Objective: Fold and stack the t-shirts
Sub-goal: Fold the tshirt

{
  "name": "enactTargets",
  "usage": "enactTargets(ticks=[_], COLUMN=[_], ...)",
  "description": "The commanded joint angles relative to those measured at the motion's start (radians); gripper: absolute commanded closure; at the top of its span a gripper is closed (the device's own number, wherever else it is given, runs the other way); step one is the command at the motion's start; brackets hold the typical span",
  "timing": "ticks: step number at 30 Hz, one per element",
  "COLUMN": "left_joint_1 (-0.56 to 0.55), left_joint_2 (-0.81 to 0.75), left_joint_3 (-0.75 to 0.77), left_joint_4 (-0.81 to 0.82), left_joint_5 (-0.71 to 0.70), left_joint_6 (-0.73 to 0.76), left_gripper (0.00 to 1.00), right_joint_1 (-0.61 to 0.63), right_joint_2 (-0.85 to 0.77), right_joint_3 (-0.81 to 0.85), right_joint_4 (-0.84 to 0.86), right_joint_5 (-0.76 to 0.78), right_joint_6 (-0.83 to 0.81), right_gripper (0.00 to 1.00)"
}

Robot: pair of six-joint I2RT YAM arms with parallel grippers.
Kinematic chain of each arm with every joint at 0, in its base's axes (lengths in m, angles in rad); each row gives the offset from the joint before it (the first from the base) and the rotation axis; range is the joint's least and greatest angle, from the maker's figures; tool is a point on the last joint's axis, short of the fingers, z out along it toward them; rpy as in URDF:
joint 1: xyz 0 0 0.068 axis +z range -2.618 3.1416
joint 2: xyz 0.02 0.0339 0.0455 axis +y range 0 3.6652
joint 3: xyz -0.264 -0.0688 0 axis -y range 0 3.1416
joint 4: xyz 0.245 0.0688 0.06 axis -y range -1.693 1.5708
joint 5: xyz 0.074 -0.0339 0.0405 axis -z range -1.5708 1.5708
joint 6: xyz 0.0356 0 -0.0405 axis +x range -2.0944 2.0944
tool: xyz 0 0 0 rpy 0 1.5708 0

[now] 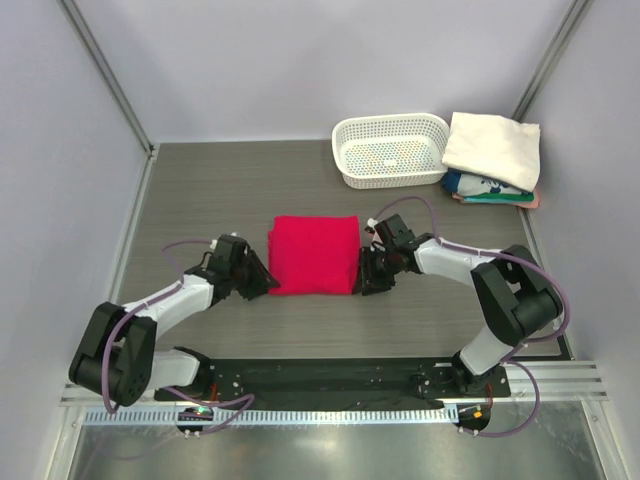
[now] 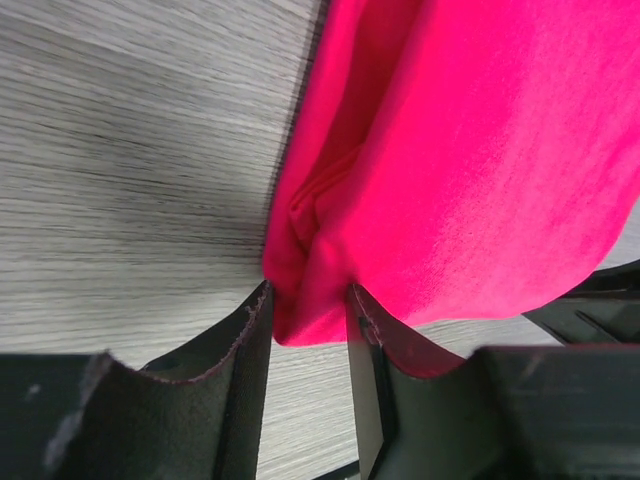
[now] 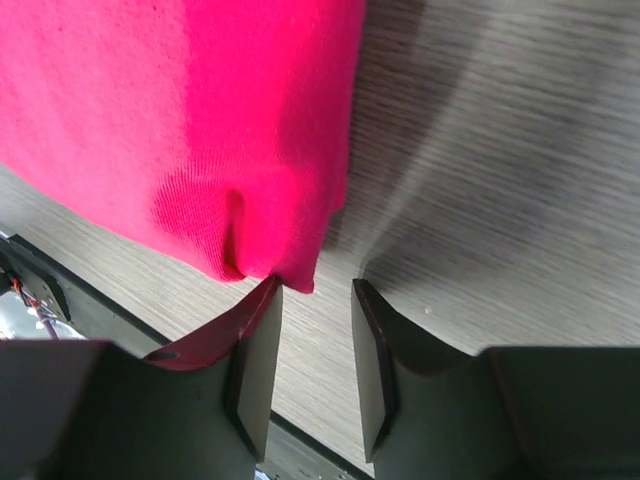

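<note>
A red shirt (image 1: pixel 313 255), folded into a flat rectangle, is laid at the middle of the bench (image 1: pixel 200 200). The left claw (image 1: pixel 265 282) is set at its 8 o'clock corner and the right claw (image 1: pixel 368 280) at its 4 o'clock corner.

In the left wrist view, that corner of the shirt is seen between the narrowly parted fingers (image 2: pixel 250 350), touching both. Whether it is pinched cannot be told.

In the right wrist view, the right claw (image 3: pixel 315 285) is held narrowly apart. The shirt's corner (image 3: pixel 270 260) is met only at the tip of one finger (image 3: pixel 258 350), and bare bench is seen in the gap.

At 1 o'clock from the red shirt a white basket (image 1: pixel 390 150) is stood. Just beside it, at its 3 o'clock, a stack of folded shirts is placed: a cream shirt (image 1: pixel 492 148) on top, a teal and white printed shirt (image 1: pixel 480 187) under it, and a pink edge (image 1: pixel 533 202) at the bottom. Nothing is placed between the red shirt and either claw.
</note>
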Motion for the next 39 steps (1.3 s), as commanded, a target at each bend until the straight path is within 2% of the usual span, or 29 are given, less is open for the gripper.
enactTargets(ticks=[1, 3, 6, 7, 9, 10, 12, 17, 23, 29, 30, 31, 32, 33, 34, 36, 39], left_joint_1=[-0.022, -0.041, -0.053, -0.055, -0.053, -0.053, -0.053, -0.049, 0.022, 0.027, 0.027, 0.028, 0.027, 0.027, 0.027, 0.027, 0.028], left_joint_2=[0.016, 0.026, 0.033, 0.032, 0.032, 0.030, 0.020, -0.022, -0.102, -0.099, -0.097, -0.099, -0.102, -0.112, -0.120, -0.160, -0.235], left_joint_3=[-0.009, -0.009, -0.016, -0.024, -0.025, -0.021, -0.009, 0.066, 0.134, 0.131, 0.125, 0.120, 0.120, 0.123, 0.128, 0.149, 0.201], left_joint_4=[0.073, 0.079, 0.089, 0.095, 0.102, 0.100, 0.091, -0.050, -0.193, -0.207, -0.207, -0.208, -0.220, -0.236, -0.256, -0.329, -0.443], left_joint_5=[-0.011, -0.020, -0.037, -0.040, -0.049, -0.056, -0.063, -0.129, -0.165, -0.131, -0.107, -0.099, -0.091, -0.088, -0.088, -0.102, -0.148], left_joint_6=[-0.023, -0.026, -0.036, -0.039, -0.042, -0.040, -0.037, 0.023, 0.132, 0.147, 0.145, 0.147, 0.147, 0.148, 0.152, 0.170, 0.207], left_gripper=[0.64, 0.65, 0.68, 0.78, 0.90, 1.00, 1.00, 1.00, 1.00, 1.00, 0.98, 0.90, 0.79, 0.55, 0.47, 0.39, 0.36], right_joint_1=[0.003, 0.005, 0.003, 0.003, 0.002, 0.003, 0.003, -0.014, -0.047, -0.049, -0.047, -0.047, -0.047, -0.047, -0.047, -0.047, -0.056], right_joint_2=[0.012, 0.026, 0.038, 0.039, 0.039, 0.035, 0.023, -0.042, -0.129, -0.129, -0.129, -0.129, -0.131, -0.142, -0.149, -0.183, -0.201], right_joint_3=[-0.004, 0.000, 0.011, 0.016, 0.017, 0.019, 0.019, 0.002, -0.023, -0.027, -0.027, -0.026, -0.026, -0.024, -0.020, -0.009, 0.034], right_joint_4=[0.054, 0.063, 0.069, 0.071, 0.075, 0.077, 0.085, 0.083, 0.042, 0.022, 0.020, 0.007, -0.003, -0.013, -0.035, -0.055, -0.063], right_joint_5=[-0.015, -0.015, -0.014, -0.014, -0.011, -0.009, -0.001, 0.008, 0.015, -0.012, -0.023, -0.029, -0.029, -0.028, -0.018, 0.037, 0.052], right_joint_6=[0.000, -0.001, -0.003, -0.003, -0.006, -0.006, -0.008, -0.006, -0.018, -0.024, -0.030, -0.035, -0.049, -0.057, -0.061, -0.060, -0.044], right_gripper=[0.61, 0.62, 0.70, 0.76, 0.83, 0.91, 0.99, 0.99, 0.99, 0.99, 0.97, 0.86, 0.72, 0.46, 0.38, 0.25, 0.15])
